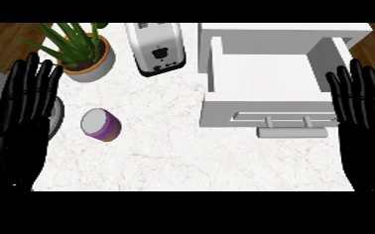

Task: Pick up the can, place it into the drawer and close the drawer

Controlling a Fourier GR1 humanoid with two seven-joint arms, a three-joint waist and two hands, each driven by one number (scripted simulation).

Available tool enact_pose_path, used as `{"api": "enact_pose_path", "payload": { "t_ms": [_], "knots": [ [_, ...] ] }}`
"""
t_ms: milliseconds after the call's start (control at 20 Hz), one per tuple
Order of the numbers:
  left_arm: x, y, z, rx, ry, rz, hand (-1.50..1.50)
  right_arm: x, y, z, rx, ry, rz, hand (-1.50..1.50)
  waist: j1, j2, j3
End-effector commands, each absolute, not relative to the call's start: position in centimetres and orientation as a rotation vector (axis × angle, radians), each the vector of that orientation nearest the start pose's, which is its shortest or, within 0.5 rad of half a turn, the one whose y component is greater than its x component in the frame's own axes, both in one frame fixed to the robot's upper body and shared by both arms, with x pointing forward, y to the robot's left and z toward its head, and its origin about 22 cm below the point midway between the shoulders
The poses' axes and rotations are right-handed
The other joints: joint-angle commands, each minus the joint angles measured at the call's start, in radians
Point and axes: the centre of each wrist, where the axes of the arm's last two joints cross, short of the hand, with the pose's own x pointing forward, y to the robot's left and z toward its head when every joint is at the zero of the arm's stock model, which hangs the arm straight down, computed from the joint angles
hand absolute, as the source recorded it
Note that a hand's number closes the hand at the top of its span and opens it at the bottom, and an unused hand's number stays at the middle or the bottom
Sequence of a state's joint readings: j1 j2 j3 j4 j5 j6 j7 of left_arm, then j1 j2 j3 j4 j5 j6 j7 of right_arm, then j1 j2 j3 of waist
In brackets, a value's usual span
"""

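A purple can (101, 124) with a grey top stands on the white marble counter (183, 158) at the left. The white drawer (267, 87) at the right is pulled open, its inside bare, its handle (291, 124) at the front. At the left edge my left hand (26, 104) rests open with fingers up, left of the can and apart from it. My right hand (356, 104) rests open at the right edge, beside the drawer's right wall.
A silver toaster (155, 47) stands at the back centre. A potted plant (81, 49) sits at the back left. A dark round object (55, 119) peeks out beside the left hand.
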State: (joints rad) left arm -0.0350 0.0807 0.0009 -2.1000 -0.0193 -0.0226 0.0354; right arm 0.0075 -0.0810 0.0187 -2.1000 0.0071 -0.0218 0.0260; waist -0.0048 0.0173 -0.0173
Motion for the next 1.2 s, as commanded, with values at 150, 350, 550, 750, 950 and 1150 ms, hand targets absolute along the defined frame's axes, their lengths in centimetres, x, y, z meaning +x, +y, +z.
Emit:
{"api": "enact_pose_path", "payload": {
  "t_ms": [150, 350, 550, 750, 950, 1150],
  "knots": [
    [21.7, 23.5, 13.0, -0.540, -2.094, -0.417, -1.50, 21.2, -24.0, 12.7, -0.084, -2.100, 0.105, -1.50, -0.005, -0.015, 0.013],
    [21.5, 26.3, 9.9, -0.547, -1.712, -0.674, -1.50, 20.7, -24.6, 10.2, -0.136, -1.843, 0.026, -1.50, -0.010, -0.007, 0.014],
    [22.4, 30.9, 11.7, -0.614, -1.683, -0.726, -1.50, 20.2, -25.0, 10.4, -0.143, -1.789, 0.004, -1.50, 0.001, -0.016, 0.017],
    [23.0, 34.5, 12.8, -0.608, -1.679, -0.722, -1.50, 19.9, -25.4, 9.5, -0.156, -1.770, 0.004, -1.50, 0.003, -0.017, 0.017],
    [22.8, 35.9, 11.5, -0.621, -1.651, -0.685, -1.50, 16.6, -26.9, 10.5, -0.166, -1.771, 0.034, -1.50, -0.001, -0.019, 0.017],
    [23.9, 36.3, 13.3, -0.616, -1.604, -0.661, -1.50, 17.3, -26.2, 10.1, -0.154, -1.788, 0.011, -1.50, 0.001, -0.018, 0.018]
  ]
}}
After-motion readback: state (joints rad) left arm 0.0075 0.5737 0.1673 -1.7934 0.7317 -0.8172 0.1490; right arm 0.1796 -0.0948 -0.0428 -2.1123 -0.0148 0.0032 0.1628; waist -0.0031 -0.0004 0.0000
